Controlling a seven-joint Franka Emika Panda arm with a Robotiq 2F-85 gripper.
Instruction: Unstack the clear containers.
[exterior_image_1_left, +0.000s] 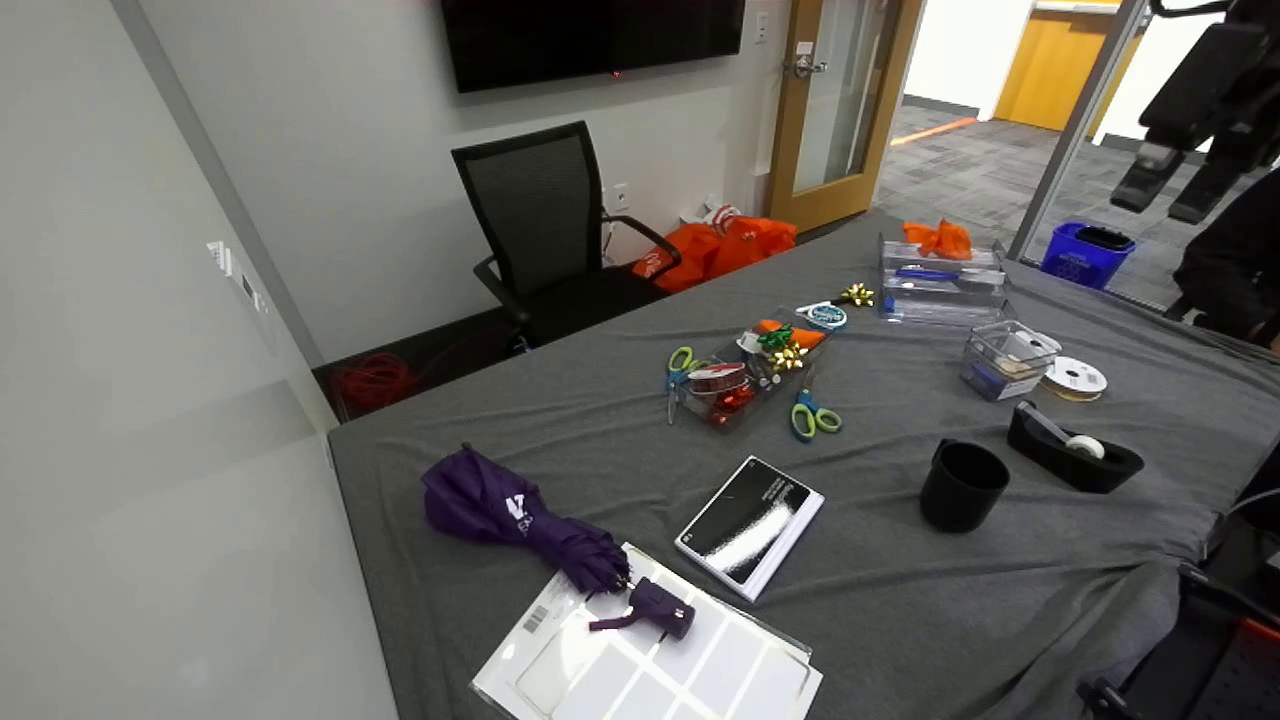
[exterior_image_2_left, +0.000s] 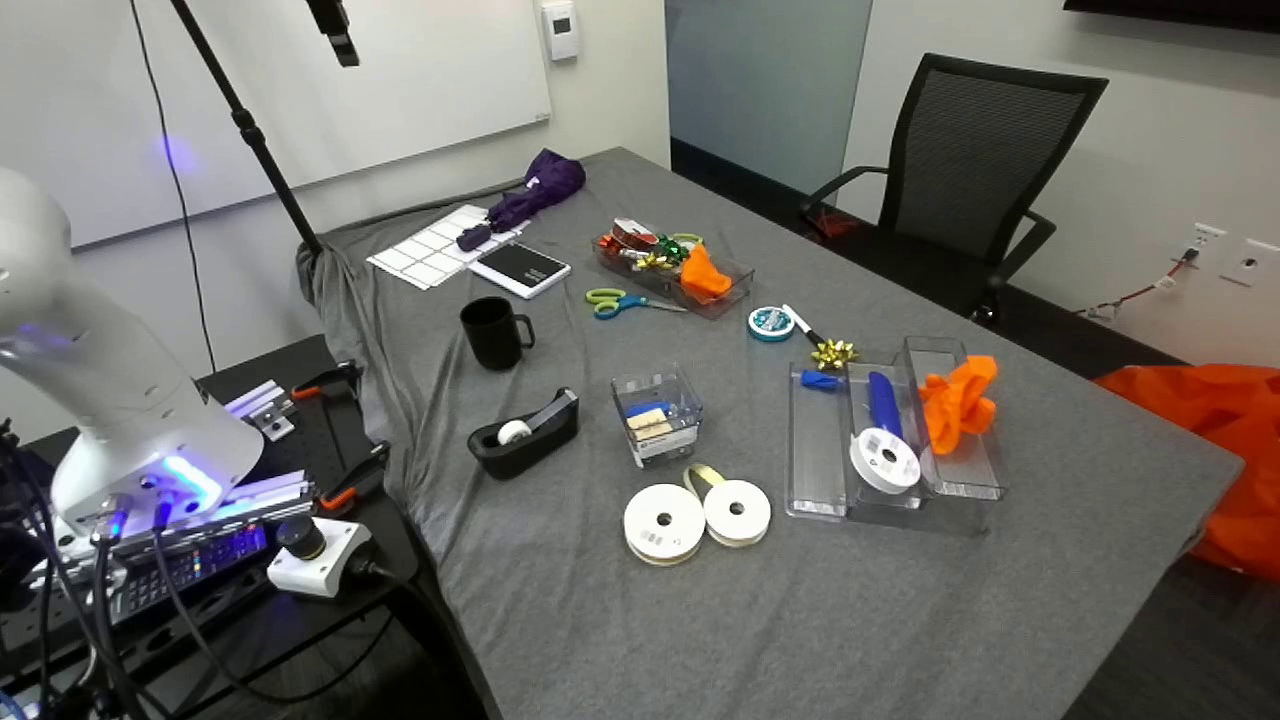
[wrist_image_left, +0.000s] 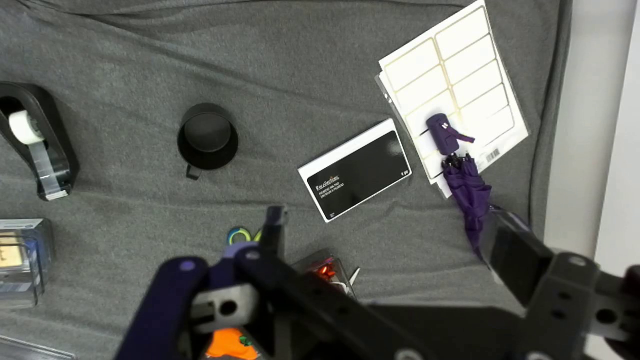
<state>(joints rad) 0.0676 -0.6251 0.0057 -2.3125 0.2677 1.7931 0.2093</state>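
The clear containers (exterior_image_1_left: 979, 379) stand together as one squarish see-through stack on the grey cloth. They also show in an exterior view (exterior_image_2_left: 640, 386) and at the left edge of the wrist view (wrist_image_left: 45, 239), partly cut off. More than one rim shows, but I cannot tell how many tubs there are. Tan and blue items and a white label show through the walls. My gripper (wrist_image_left: 387, 220) is open, with nothing between its widely parted fingers. In an exterior view the gripper (exterior_image_1_left: 1163, 200) hangs high above the table, away from the stack.
Near the stack are the tape dispenser (exterior_image_2_left: 525, 435), black cup (exterior_image_2_left: 492, 335) and white spools (exterior_image_2_left: 664, 522). Clear trays (exterior_image_2_left: 818, 480) stand farther off. Around lie an ink pad box (wrist_image_left: 357, 172), purple umbrella (wrist_image_left: 470, 195), label sheets (wrist_image_left: 480, 90), scissors (exterior_image_2_left: 615, 303) and a filled tray (exterior_image_2_left: 735, 285).
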